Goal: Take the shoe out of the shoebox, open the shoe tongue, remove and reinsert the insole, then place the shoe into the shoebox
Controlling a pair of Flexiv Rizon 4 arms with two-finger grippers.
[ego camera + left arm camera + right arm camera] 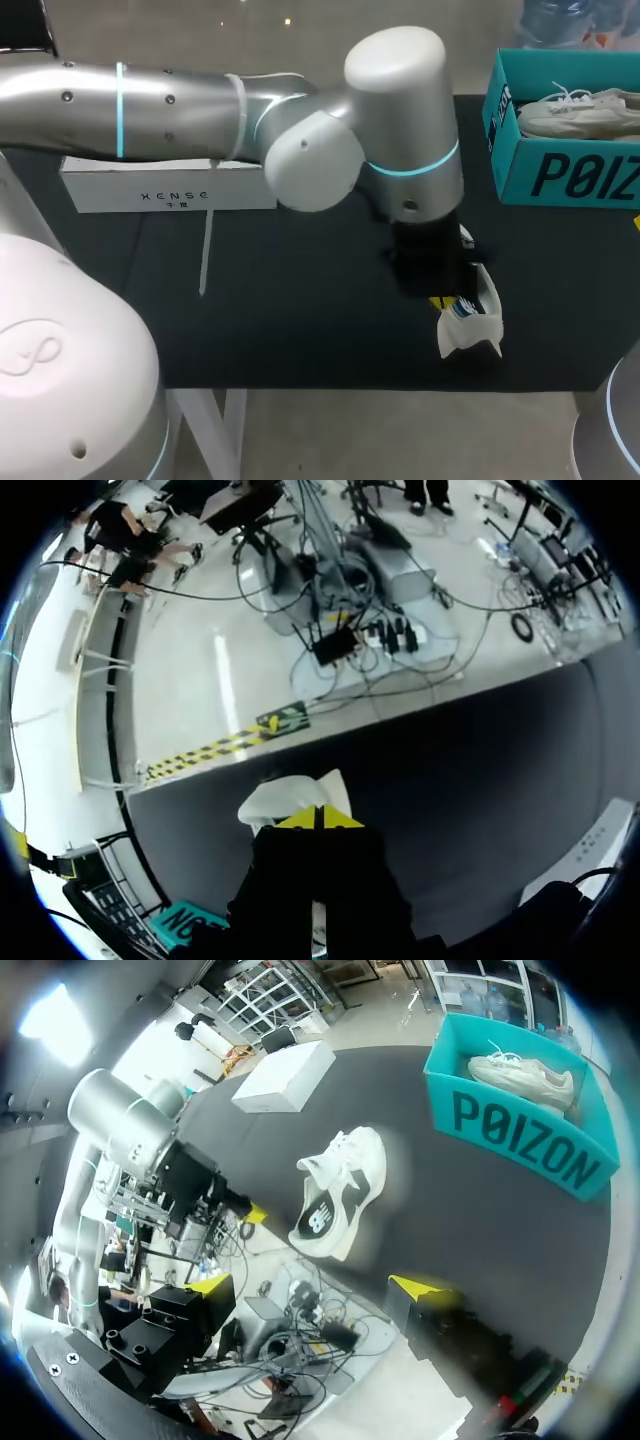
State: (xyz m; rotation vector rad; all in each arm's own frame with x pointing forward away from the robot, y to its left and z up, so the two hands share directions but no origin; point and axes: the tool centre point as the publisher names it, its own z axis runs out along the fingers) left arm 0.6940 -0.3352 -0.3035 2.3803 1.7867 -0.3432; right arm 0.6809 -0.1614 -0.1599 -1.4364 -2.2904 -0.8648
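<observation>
A white shoe (472,320) with a dark side patch lies near the table's front edge; the right wrist view shows this shoe (340,1195) resting on the black mat. My left arm comes across from the left, and its gripper (442,300) stands right over the shoe. In the left wrist view the left gripper (320,818) is shut, yellow tips together just above the shoe's white upper (290,795); I cannot tell if anything is pinched. My right gripper (315,1285) hangs wide open and empty, high above the front edge. The teal shoebox (560,175) stands at the back right.
A second white shoe (580,110) lies inside the teal shoebox (510,1135). A closed white box (170,185) sits at the back left, with a thin white strip (205,250) hanging from my left arm in front of it.
</observation>
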